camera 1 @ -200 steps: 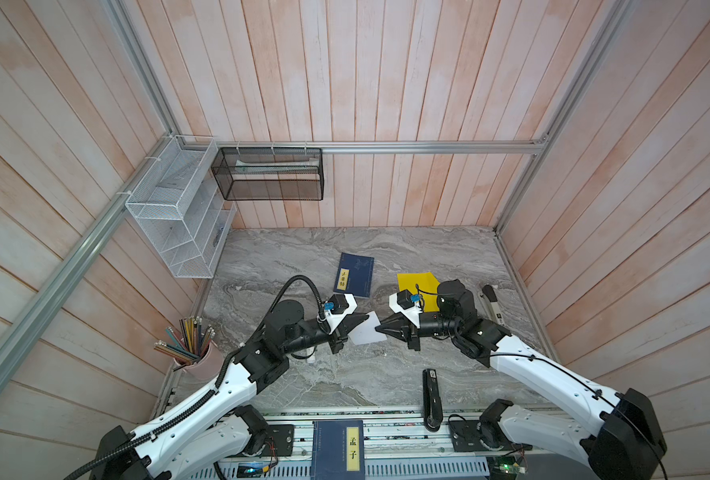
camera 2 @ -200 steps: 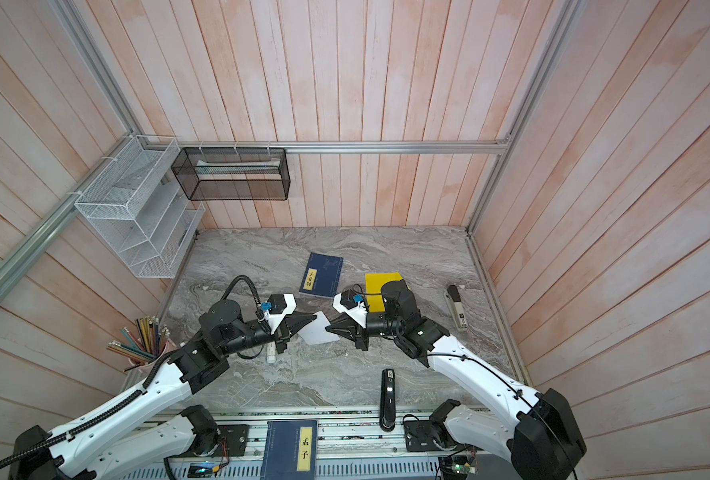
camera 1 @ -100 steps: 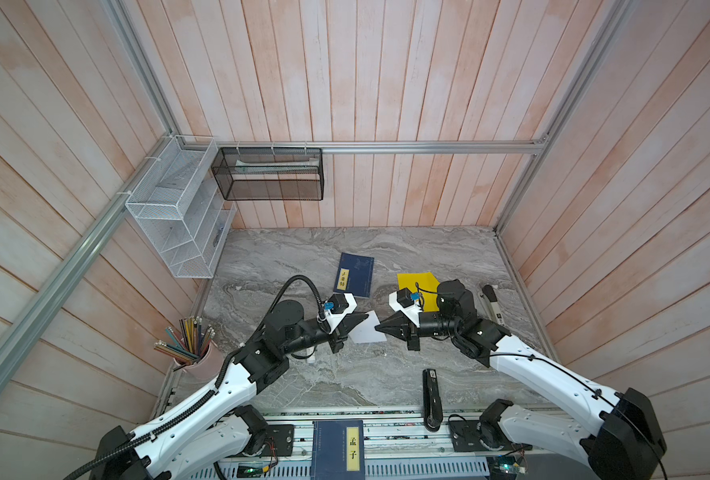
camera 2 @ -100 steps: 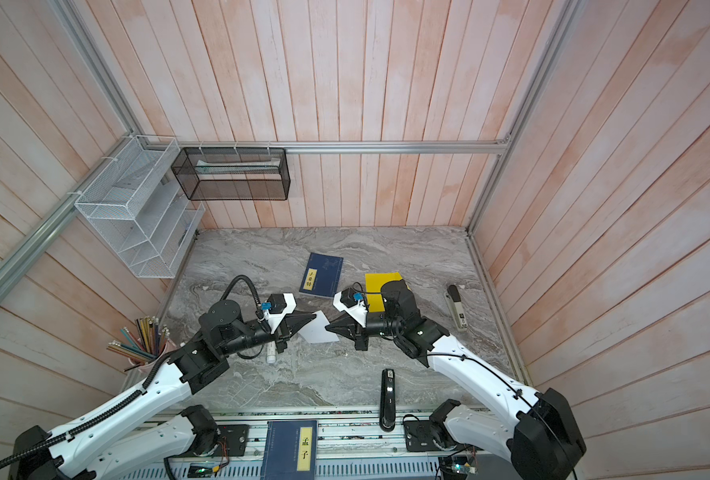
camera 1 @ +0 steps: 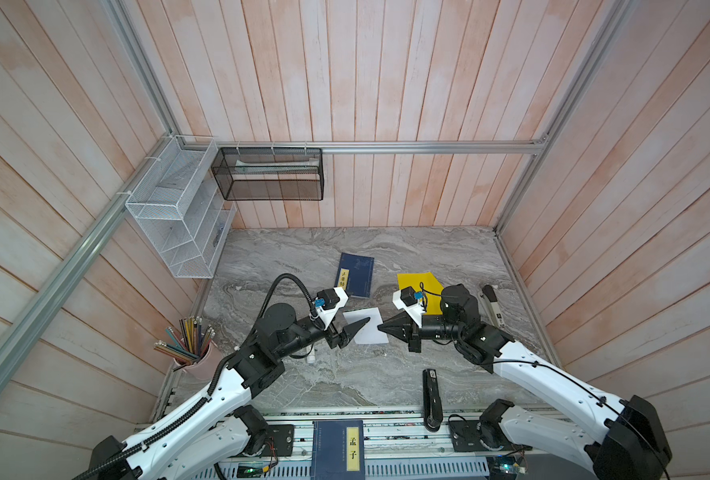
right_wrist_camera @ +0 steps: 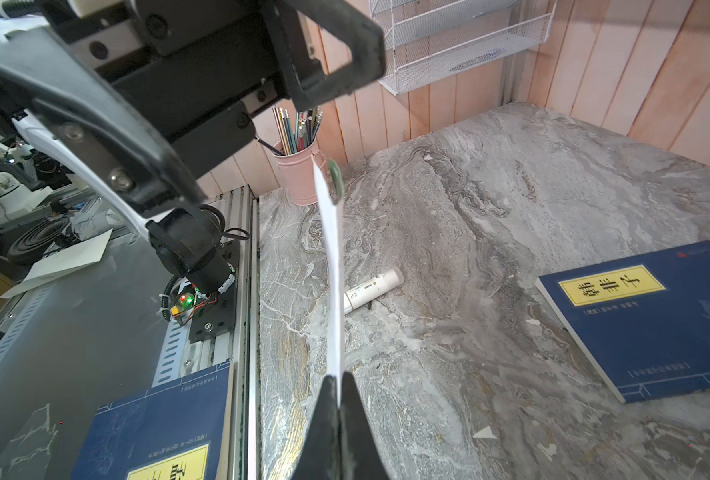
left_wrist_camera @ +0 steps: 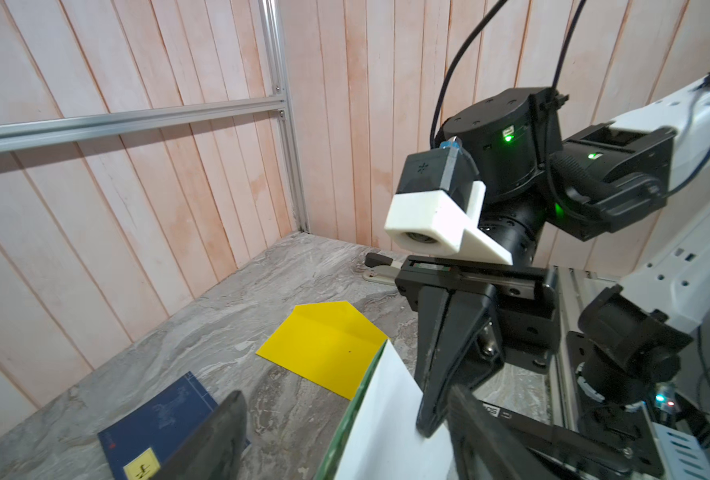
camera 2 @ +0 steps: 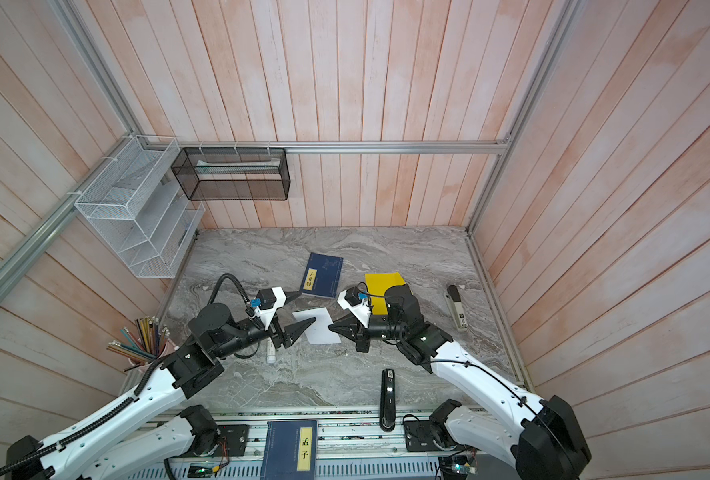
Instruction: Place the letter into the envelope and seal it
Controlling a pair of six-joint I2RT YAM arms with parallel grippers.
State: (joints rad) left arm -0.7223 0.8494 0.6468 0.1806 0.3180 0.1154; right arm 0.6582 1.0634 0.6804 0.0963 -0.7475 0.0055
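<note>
The letter (right_wrist_camera: 333, 266), a white sheet with green edging, stands on edge, pinched by the right gripper (right_wrist_camera: 340, 384). The yellow envelope (left_wrist_camera: 324, 349) lies flat beyond that gripper, flap open.

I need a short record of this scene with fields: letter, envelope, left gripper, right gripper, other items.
letter: thin white paper sheet with green border, held off the marble table
envelope: bright yellow flat paper envelope, flat on the table, flap open, empty
left gripper: open, jaws either side of the letter
right gripper: shut on the letter's edge
other items: dark blue book with yellow label, white tube, pink pencil cup
</note>
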